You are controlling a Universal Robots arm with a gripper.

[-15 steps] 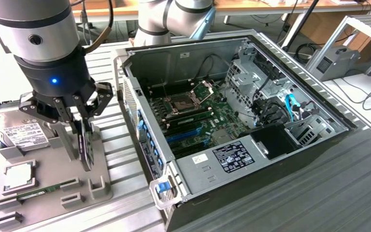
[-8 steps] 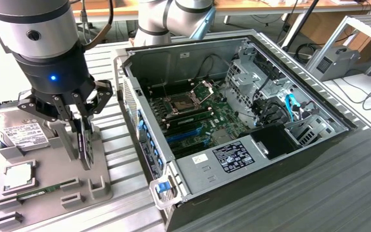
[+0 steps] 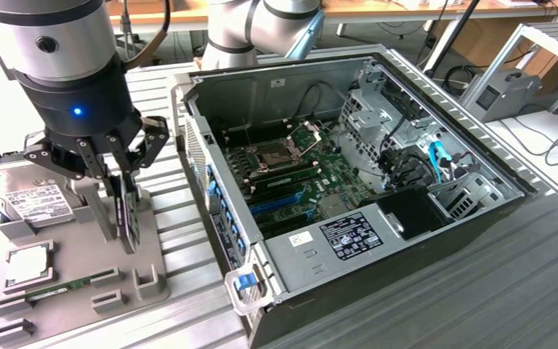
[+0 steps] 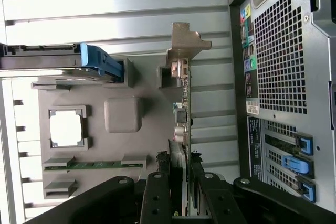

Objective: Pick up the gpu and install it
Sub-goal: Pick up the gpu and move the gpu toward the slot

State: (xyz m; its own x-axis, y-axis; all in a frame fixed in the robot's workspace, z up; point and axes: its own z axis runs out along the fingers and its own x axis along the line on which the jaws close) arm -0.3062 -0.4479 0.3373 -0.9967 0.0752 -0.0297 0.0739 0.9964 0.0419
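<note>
Wrist view: claw [image 4: 180, 174] is closed on the gpu [image 4: 184, 108], the thin flat green circuit card with a black round fan cooler and a silver metal end bracket [image 4: 185, 43]. One finger per face, and I see no gap on either side. The card hangs on edge directly under the claw, with its lower edge clear above the grey moulded plastic holder tray [image 4: 152, 129]. Already lifted, as far as I can judge.

Risks as I read them:
- The grip sits at the end of the card far from the bracket, not mid-length. The bracket end looks like the heavy one, so I'd expect the card to pivot in the grip now that it's clear of the tray.
- One finger bears on the cooler face. That's rounded plastic with poor purchase, so it could slip or load the fan.
- The bracket foot is clear of the raised blocks of the tray. An off-vertical pull could no longer hook it and drag the tray across the ribbed metal table [image 3: 192, 291].
- The silver hard drive with white label [image 3: 27, 196] is near the claw on the exterior view's left. The open dark grey computer case [image 3: 259, 87] is near it on the exterior view's right. A tilted card could clip the case rim.
- I can't tell how square the card sits in the grip. Any yaw would show up at the slot.
</note>
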